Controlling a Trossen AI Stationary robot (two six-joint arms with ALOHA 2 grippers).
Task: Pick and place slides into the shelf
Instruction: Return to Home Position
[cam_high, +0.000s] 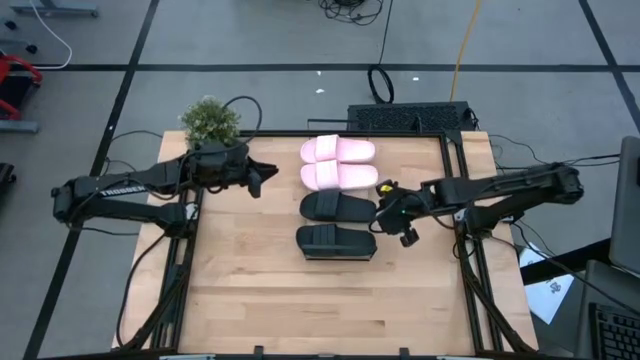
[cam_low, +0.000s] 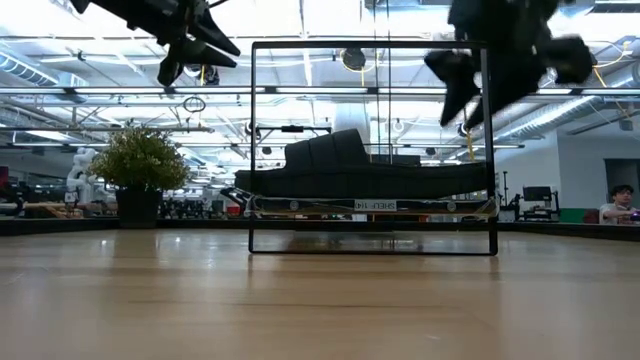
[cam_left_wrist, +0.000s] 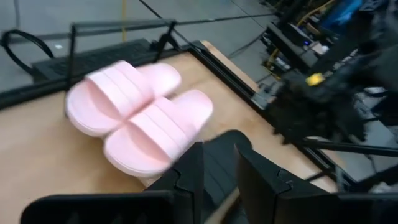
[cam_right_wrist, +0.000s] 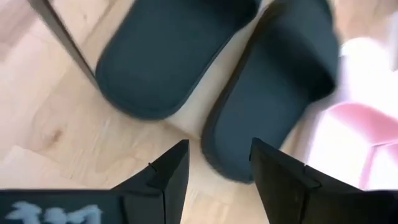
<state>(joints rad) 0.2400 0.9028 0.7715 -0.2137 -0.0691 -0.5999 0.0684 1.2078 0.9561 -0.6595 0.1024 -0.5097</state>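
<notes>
Four slides lie side by side in one row mid-table: two pale pink slides toward the far edge and two black slides nearer. In the low view the nearest black slide rests sole-down on the shelf's raised board, inside its thin dark frame. My left gripper hovers open, left of the pink slides. My right gripper hangs open just right of the black slides, above their ends. Neither touches anything.
A potted plant stands at the table's far left corner. A black slatted panel lies past the far edge. Bare wooden tabletop stretches from the shelf to the near edge. A person sits in the room behind.
</notes>
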